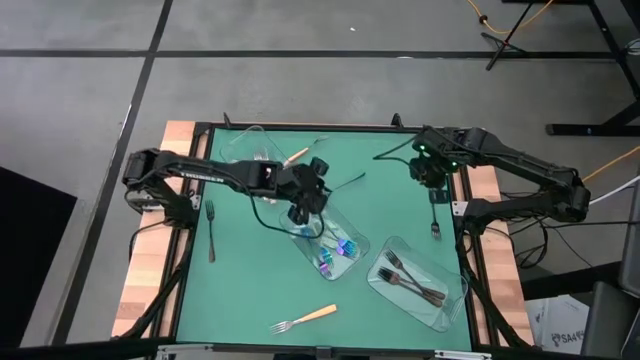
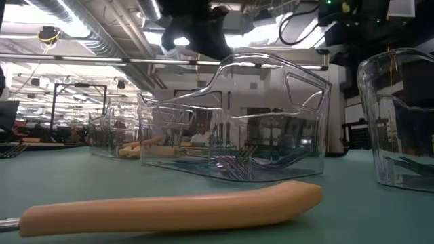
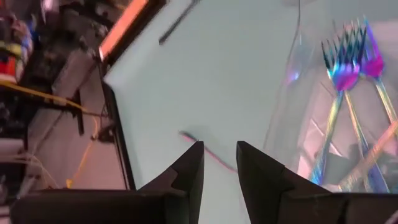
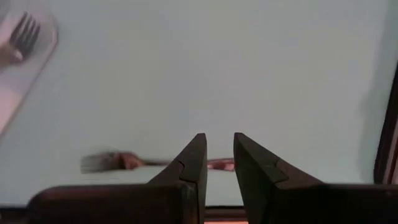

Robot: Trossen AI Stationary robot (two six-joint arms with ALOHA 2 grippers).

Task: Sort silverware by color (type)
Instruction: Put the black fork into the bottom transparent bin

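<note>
The green table mat [image 1: 260, 290] carries three clear plastic rectangular trays: one at 11 o'clock [image 1: 243, 146] with an orange-handled fork [image 1: 296, 155] at its edge, a middle tray [image 1: 352, 238] holding iridescent blue-purple forks [image 1: 335, 255], and one at 5 o'clock [image 1: 452, 297] holding dark grey-black metal forks [image 1: 410, 283].

The left gripper [image 1: 303, 213] moves high above the middle tray's 10 o'clock end, fingers [image 3: 189, 169] a narrow gap apart with nothing between them. My reading is that it is between a drop and the next pick.

Loose pieces remain: a dark fork [image 1: 211, 230] near the 9 o'clock edge, a dark utensil [image 1: 347, 183] near centre, a dark fork [image 1: 436, 218] close to the 3 o'clock rim, and an orange-handled fork [image 1: 305, 318] at 6 o'clock.

The right gripper [image 1: 430, 172] moves near 2 o'clock, fingers [image 4: 191, 165] slightly parted and empty.

The next pick probably needs wider fingers and a flat approach. The mat's 7 o'clock quarter is open; the rim-side forks leave little room.
</note>
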